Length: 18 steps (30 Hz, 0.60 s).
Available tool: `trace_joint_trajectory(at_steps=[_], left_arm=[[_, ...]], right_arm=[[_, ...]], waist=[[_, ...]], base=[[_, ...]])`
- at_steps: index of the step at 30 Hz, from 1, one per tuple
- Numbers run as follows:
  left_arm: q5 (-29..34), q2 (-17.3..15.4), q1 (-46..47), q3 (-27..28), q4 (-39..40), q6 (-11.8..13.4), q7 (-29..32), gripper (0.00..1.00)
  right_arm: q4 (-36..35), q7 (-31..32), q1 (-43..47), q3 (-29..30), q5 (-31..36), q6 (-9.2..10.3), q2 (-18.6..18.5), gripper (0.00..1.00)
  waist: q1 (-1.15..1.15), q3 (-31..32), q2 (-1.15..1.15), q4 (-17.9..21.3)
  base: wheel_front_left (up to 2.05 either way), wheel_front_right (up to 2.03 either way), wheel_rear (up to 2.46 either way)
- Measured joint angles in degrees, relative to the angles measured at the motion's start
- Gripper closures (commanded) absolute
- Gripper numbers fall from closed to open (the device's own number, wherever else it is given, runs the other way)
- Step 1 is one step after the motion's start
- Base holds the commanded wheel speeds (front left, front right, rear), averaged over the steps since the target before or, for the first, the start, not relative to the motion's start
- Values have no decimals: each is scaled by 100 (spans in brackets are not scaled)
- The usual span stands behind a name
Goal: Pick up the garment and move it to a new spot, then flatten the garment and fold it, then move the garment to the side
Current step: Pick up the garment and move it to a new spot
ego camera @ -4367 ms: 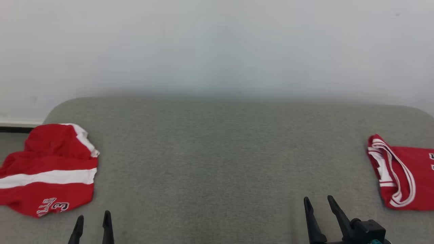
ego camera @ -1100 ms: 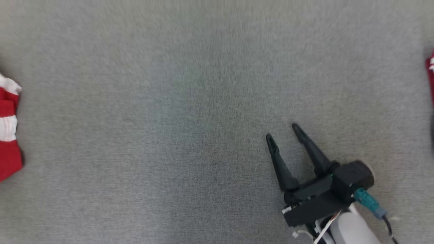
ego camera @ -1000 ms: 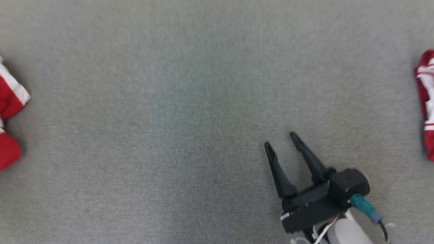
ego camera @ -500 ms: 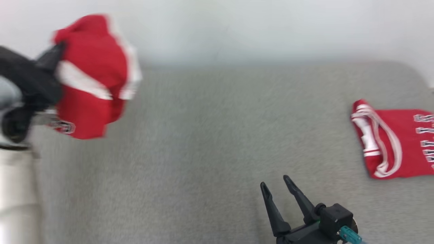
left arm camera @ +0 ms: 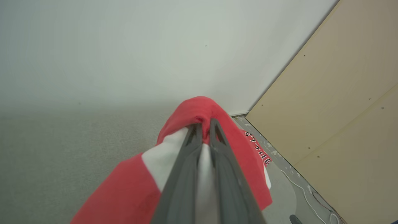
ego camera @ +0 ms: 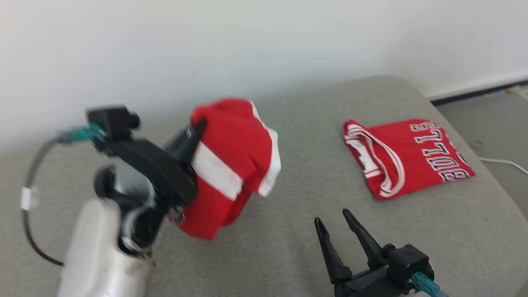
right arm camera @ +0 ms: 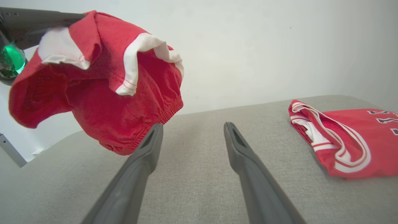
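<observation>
The garment (ego camera: 231, 165) is red with white bands and hangs bunched in the air above the grey padded surface (ego camera: 288, 239). My left gripper (ego camera: 197, 126) is shut on its upper fold; in the left wrist view the gripper (left arm camera: 203, 124) pinches cloth of the garment (left arm camera: 199, 107) between nearly closed fingers. The right wrist view shows the garment (right arm camera: 102, 77) dangling at the upper left, just beyond my right gripper (right arm camera: 192, 126). That right gripper (ego camera: 331, 216) stands open and empty low over the surface, to the right of the garment.
A folded red jersey (ego camera: 406, 156) with "BULLS" lettering lies on the right part of the surface, also seen as the jersey (right arm camera: 342, 140). A white wall runs behind. Floor with a white cable (ego camera: 503, 161) lies past the right edge. A pale wooden panel (left arm camera: 342, 93) stands beyond.
The head camera has swung. The garment, which lay at the surface's left end, now hangs from my left gripper and has come closer to the folded jersey. The right gripper stays open.
</observation>
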<state>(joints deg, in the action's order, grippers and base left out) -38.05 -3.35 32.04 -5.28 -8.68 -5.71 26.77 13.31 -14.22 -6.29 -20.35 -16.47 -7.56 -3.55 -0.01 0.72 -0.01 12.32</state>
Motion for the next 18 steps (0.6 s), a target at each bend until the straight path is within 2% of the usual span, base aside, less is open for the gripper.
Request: trace_joint_trajectory(at_steps=[5, 11, 12, 13, 14, 18], left_arm=[[-19, 45, -542, -568, -828, 122, -561, 100], [-156, 52, -640, -1241, -1756, 276, -1083, 100], [-268, 51, -642, -1341, -1840, 279, -1179, 81], [-412, 47, -641, -1452, -1879, 294, -1260, 9], [-476, 52, -640, -1539, -1912, 324, -1403, 0], [-575, 57, -596, -1705, -1901, 460, -2116, 0]], right_arm=[[-30, 8, -72, 5, 12, 0, 4, 0], [-26, 0, -113, 25, 12, 0, 16, 0], [-18, -2, -114, 41, 12, 0, 21, 0], [-8, -10, -112, 79, 12, 0, 26, 0], [-3, -12, -109, 100, 13, 0, 32, 0], [2, -24, -64, 276, 33, 0, 37, 0]], waist=[[1, -149, 1, 438], [2, -405, 1, 761], [3, -445, 1, 788], [2, -477, 1, 804], [2, -501, 1, 804], [2, -514, 1, 703]], base=[[0, 0, 0], [0, 0, 0], [0, 0, 0], [0, 0, 0], [0, 0, 0], [0, 0, 0]])
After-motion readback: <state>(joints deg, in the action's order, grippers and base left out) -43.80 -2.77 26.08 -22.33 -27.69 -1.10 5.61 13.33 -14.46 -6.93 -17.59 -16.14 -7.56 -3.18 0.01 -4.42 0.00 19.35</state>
